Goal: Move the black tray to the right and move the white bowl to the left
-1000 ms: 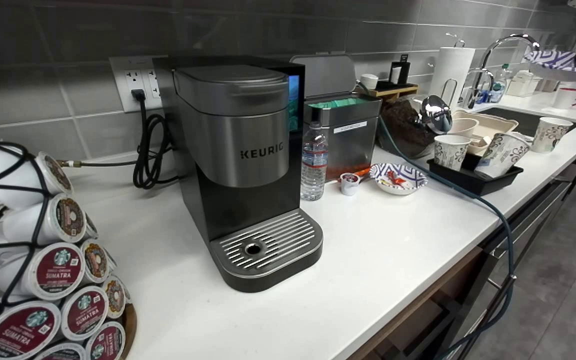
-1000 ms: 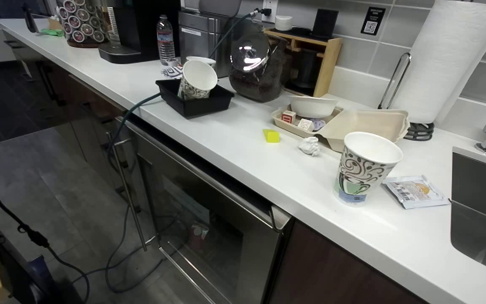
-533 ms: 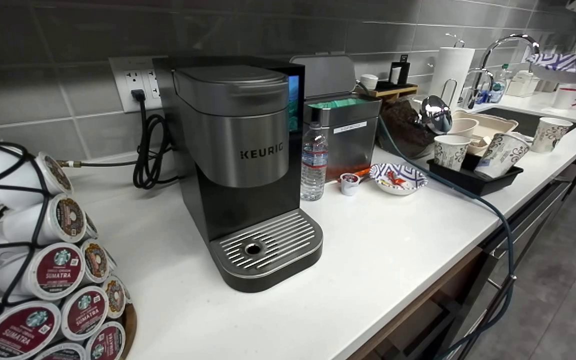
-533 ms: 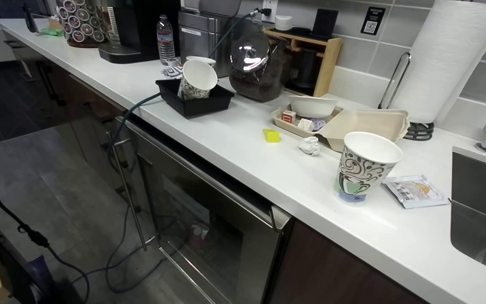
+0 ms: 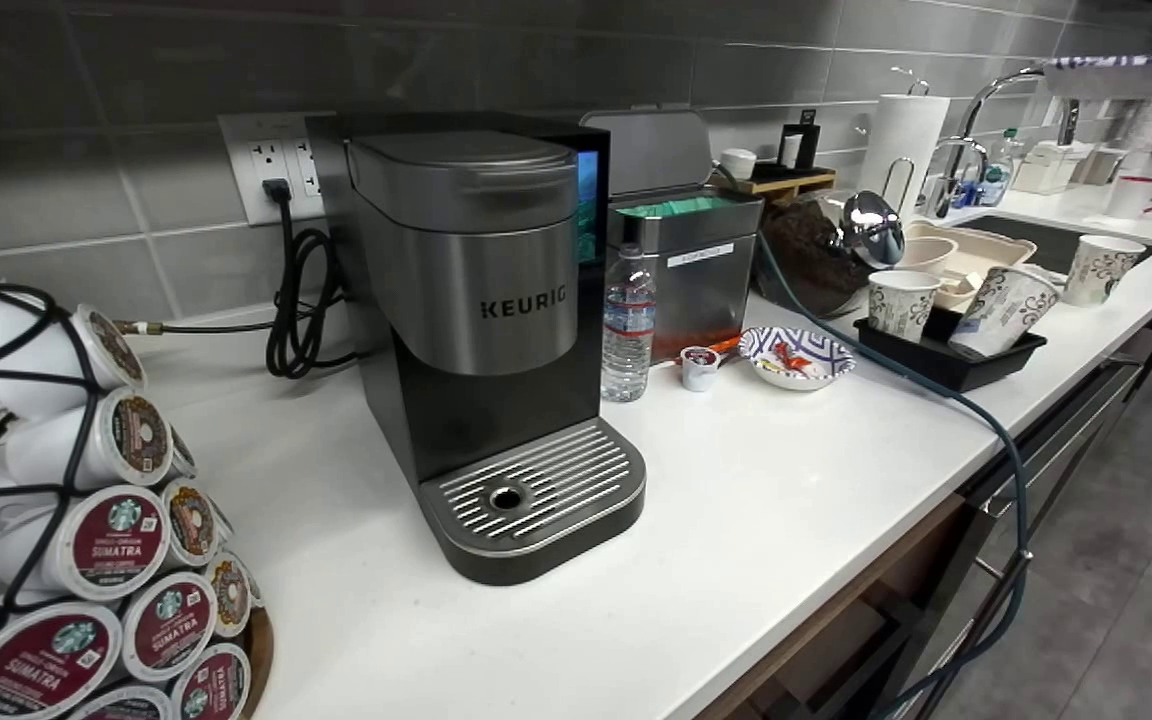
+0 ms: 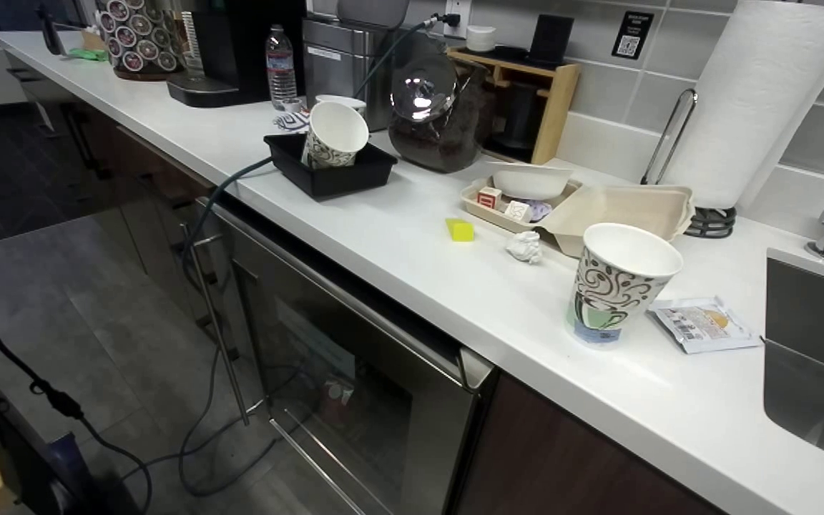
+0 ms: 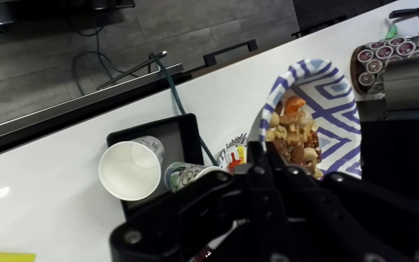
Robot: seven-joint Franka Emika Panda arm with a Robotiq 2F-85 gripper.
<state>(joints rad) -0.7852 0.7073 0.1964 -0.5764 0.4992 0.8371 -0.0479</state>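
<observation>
Now the end effector [image 7: 264,147] pinches the blue-and-white bowl [image 7: 335,120] by its rim, apart from the black tray [image 7: 190,142].

Blue-and-white bowl [image 5: 1121,80] higher than before

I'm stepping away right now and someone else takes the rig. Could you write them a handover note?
End effector: shut on the rim of the blue-and-white bowl, which is in the air with nuts inside.
Black tray: on the counter, two paper cups in it.
Done: bowl gripped and raised. Whether the tray has been moved can't be told.
Left: set the bowl down to the left; check the tray's position. A second bowl sits on the counter.
</observation>
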